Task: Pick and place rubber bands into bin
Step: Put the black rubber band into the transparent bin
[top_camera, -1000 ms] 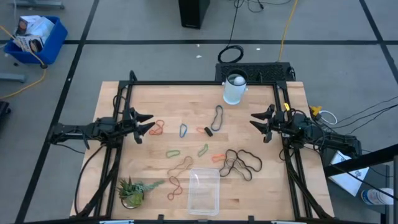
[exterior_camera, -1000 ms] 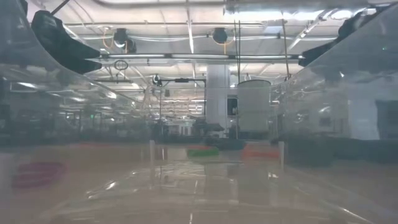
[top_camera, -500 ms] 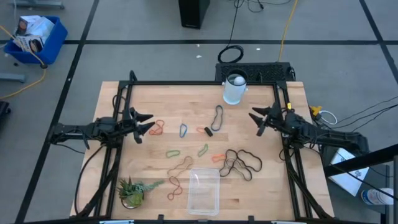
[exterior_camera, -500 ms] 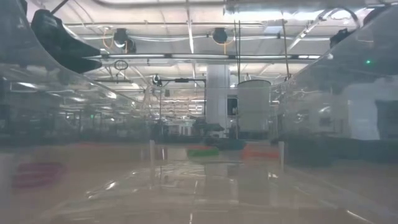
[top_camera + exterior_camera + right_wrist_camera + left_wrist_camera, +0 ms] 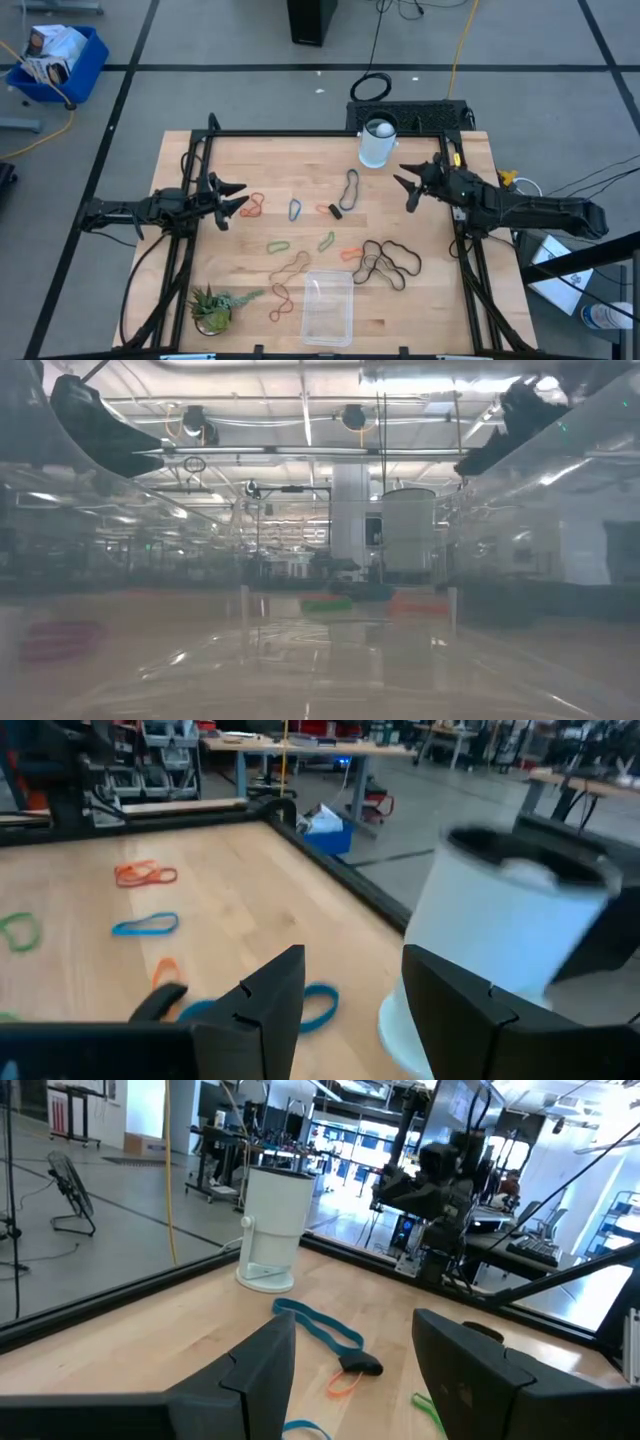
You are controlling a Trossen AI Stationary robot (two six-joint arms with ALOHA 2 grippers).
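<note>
The light wooden counter (image 5: 200,270) carries a clear plastic rectangular bin (image 5: 328,306) at its near edge, empty. Thin coloured rubber bands (image 5: 388,262) lie scattered beyond it. The right hand (image 5: 409,186) hovers spread beside the white cylindrical cup (image 5: 377,143); the left hand (image 5: 232,203) waits spread near orange bands.

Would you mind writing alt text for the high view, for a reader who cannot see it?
Seen from above, rubber bands lie scattered over a wooden table, and a clear bin sits at its near edge. The left gripper hovers open near orange bands, and the right gripper hovers open beside a white cup. A small plant stands at the near left corner.
</note>
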